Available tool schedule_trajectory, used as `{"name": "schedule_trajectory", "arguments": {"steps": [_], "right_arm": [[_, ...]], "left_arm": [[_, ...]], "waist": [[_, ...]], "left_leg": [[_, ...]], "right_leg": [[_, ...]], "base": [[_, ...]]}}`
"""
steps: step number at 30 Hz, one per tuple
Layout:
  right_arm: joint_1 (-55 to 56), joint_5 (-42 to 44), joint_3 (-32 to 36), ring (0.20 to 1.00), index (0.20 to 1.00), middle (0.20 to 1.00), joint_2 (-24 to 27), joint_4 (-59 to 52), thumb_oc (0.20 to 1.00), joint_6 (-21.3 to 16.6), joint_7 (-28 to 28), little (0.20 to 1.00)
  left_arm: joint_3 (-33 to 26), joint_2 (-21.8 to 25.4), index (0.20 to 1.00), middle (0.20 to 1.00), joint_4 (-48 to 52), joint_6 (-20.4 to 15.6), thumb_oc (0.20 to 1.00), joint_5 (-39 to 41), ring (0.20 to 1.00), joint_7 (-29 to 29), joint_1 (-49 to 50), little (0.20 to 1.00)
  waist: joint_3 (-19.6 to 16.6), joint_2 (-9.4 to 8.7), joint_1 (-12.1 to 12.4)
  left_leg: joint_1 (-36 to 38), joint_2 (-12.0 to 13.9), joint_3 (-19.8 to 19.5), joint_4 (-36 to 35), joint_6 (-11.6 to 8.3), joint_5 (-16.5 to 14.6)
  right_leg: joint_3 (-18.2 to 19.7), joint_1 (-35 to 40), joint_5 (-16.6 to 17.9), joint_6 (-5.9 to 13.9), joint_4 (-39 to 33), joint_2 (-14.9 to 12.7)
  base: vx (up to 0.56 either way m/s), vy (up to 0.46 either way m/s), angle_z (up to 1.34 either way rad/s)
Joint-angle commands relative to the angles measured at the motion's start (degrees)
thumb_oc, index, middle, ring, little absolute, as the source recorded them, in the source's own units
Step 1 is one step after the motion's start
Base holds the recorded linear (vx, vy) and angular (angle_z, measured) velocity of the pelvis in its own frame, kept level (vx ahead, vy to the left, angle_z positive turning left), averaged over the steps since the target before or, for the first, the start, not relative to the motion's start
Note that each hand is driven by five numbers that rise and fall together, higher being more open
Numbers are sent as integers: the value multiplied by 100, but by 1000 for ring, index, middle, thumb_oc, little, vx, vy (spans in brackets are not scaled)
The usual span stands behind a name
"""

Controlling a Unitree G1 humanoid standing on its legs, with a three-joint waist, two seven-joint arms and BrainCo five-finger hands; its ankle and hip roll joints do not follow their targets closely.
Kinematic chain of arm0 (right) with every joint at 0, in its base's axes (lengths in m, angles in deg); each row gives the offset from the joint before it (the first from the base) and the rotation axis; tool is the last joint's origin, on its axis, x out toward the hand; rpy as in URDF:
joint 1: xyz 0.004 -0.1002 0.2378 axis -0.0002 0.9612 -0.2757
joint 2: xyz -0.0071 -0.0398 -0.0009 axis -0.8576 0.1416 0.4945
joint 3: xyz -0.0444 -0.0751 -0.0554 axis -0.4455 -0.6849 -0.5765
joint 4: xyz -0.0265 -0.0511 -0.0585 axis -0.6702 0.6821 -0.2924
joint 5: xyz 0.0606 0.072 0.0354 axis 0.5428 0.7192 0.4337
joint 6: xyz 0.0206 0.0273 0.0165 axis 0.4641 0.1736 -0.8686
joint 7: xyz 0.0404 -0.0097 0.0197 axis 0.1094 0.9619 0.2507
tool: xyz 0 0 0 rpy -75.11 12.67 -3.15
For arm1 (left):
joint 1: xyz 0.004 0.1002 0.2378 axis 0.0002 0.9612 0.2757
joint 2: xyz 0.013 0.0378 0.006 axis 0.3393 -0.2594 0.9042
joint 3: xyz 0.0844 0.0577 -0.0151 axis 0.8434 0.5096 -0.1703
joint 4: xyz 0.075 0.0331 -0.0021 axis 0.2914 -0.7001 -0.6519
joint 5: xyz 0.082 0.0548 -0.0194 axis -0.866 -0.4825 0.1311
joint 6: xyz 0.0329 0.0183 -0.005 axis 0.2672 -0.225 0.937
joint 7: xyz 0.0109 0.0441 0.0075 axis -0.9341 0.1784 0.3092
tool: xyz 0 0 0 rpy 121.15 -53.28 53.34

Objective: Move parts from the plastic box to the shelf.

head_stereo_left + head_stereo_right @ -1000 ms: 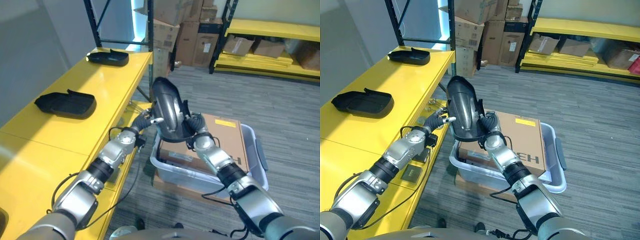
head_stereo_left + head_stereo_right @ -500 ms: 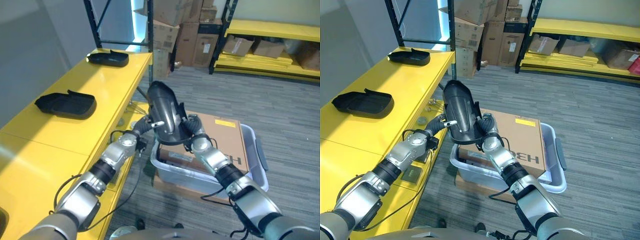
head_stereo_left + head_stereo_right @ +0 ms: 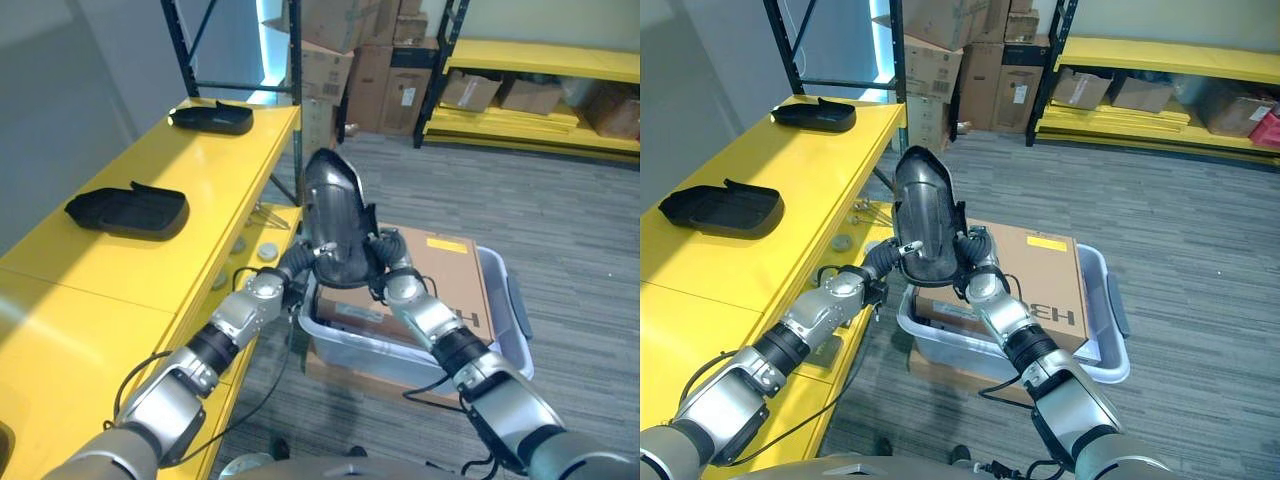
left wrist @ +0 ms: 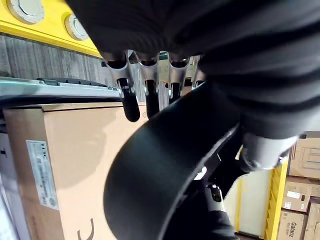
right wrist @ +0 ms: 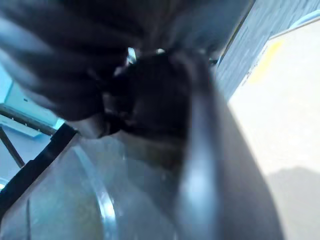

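A black, glossy curved part [image 3: 335,215] stands upright in the air over the far left corner of the grey plastic box [image 3: 512,330]. Only my right hand holds it from below. My left hand [image 3: 287,272] is closing round its lower left edge, the thumb on the front face and the fingers [image 4: 148,90] behind it. My right hand [image 3: 387,256] is curled round its lower right edge. The same part [image 5: 210,165] fills the space in front of the right wrist. The yellow shelf [image 3: 190,165] runs along the left, and the part hangs just off its right edge.
Two more black parts [image 3: 128,210] [image 3: 212,117] lie on the shelf. A flat cardboard box [image 3: 450,275] lies in the plastic box. A black rack post [image 3: 297,100] rises at the shelf's far end. Cartons and yellow racks line the back, across grey carpet.
The part has tipped more upright and shifted slightly right. My left hand has slid lower and closer under it. The right hand has kept its grip.
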Motion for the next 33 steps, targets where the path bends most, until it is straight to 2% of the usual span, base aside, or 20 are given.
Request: {"name": "schedule_trajectory", "arguments": {"steps": [1,7,8,9,15,17,19,21,25,27,30,33], "right_arm": [[-499,-155,-111,200,200,200,-228,-136,200,-228,29,200],[-515,-91,-137,200,200,200,-233,-167,200,-167,84,200],[-518,-57,-145,570,570,570,-246,-161,570,-173,78,570],[-515,-9,-151,1000,1000,1000,-253,-180,1000,-162,76,1000],[-447,172,-44,1000,1000,1000,-208,-251,1000,-58,-195,1000],[-308,-110,64,1000,1000,1000,-92,-357,1000,99,-313,1000],[-86,-455,174,1000,1000,1000,113,-484,1000,217,-275,1000],[292,-739,296,1000,1000,1000,333,-517,1000,218,-168,1000],[1387,-1159,610,1000,1000,1000,617,-465,1000,132,309,1000],[2069,-1268,672,1000,1000,1000,609,-182,1000,82,643,1000],[2668,-1539,611,1000,1000,1000,343,532,1000,62,1157,1000],[2910,-1714,563,1000,1000,1000,72,1011,1000,52,1153,1000]], "left_arm": [[405,-476,200,200,-191,-517,200,-336,200,87,-428,200],[365,-377,200,200,-56,-555,200,-567,200,7,-507,200],[344,-368,200,200,-26,-591,200,-633,200,-40,-518,200],[326,-343,200,200,13,-666,200,-687,200,-107,-522,200],[121,-8,200,200,295,-950,200,-910,200,-226,-607,200],[-73,278,200,200,575,-1059,200,-955,200,-489,-599,200],[-371,594,200,200,827,-1336,200,-1064,200,-651,-479,200],[-747,956,200,200,1128,-1698,200,-1200,200,-764,-292,200],[-1600,1632,200,200,1915,-2114,200,-1410,200,-964,318,200],[-2128,1946,200,200,2397,-2152,200,-1517,200,-1139,755,200],[-2917,2333,200,200,2884,-2073,200,-1753,200,-1211,1331,200],[-3464,2546,200,200,3381,-2052,200,-1685,200,-1046,1778,200]], "waist": [[-437,-26,126],[-444,-19,134],[-440,-17,144],[-437,-15,150],[-435,2,204],[-418,16,222],[-416,20,240],[-407,19,268],[-398,5,318],[-397,1,386],[-399,14,570],[-373,35,836]], "left_leg": [[144,167,50,-50,-178,-549],[154,159,40,-50,-184,-561],[159,158,31,-50,-185,-559],[162,157,22,-50,-190,-555],[155,151,-26,-50,-204,-547],[137,143,-63,-50,-207,-537],[116,141,-79,-50,-204,-531],[90,135,-94,-50,-200,-520],[4,115,-175,-50,-192,-492],[-72,83,-258,-50,-183,-473],[-199,-16,-442,-50,-142,-462],[-317,-132,-719,-50,-70,-455]], "right_leg": [[-360,25,-401,452,51,-246],[-352,44,-406,456,40,-239],[-359,50,-407,455,44,-241],[-365,55,-408,457,46,-243],[-418,73,-400,459,37,-255],[-418,65,-400,464,37,-258],[-430,52,-409,464,40,-263],[-459,50,-411,468,33,-273],[-499,17,-416,481,31,-279],[-562,-3,-400,513,17,-317],[-662,-33,-379,563,24,-409],[-752,-70,-441,593,168,-496]], "base": [[0,0,0],[0,0,0],[0,0,0],[0,0,0],[0,0,0],[-11,19,0],[-26,38,0],[-32,41,0],[-45,54,4],[-71,78,7],[-71,83,12],[-84,59,23]]}}
